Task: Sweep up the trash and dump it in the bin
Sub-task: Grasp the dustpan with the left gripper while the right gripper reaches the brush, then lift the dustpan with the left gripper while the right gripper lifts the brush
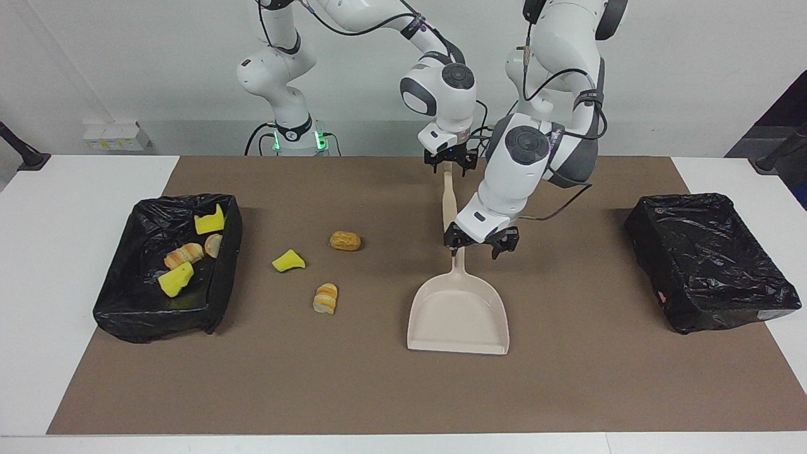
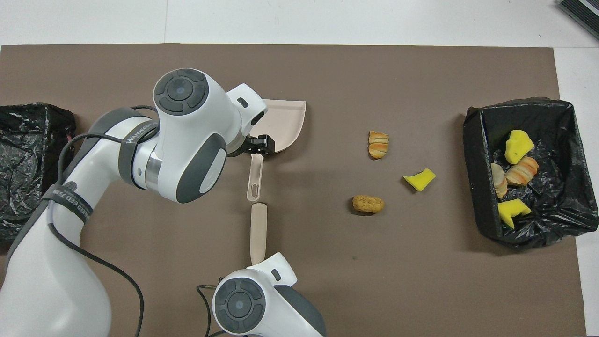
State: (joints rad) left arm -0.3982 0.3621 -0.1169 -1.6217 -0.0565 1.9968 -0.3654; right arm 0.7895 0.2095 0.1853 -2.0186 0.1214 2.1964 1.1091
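left gripper: well above the dustpan's handle, fingers spread wide, gripping nothing that i can see.
right gripper: over the brush handle, partway along it, short of its tip; i cannot tell whether its fingers are open or closed on it.
dustpan: beige, flat on the brown mat mid-table, handle pointing toward the robots, scoop mouth facing away from them.
brush: beige stick lying in line with the dustpan's handle, nearer the robots, its end almost meeting the handle's end.
loose trash: three scraps on the mat between the dustpan and the bin at the right arm's end. a yellow sponge wedge lies closest to that bin, a round tan piece is nearest the robots, and a striped bread piece lies farthest from them.
binned trash: four scraps sit inside the black-lined bin at the right arm's end: two yellow sponge chunks and two striped bread bits.
second bin: black-lined, at the left arm's end, well apart from the dustpan.
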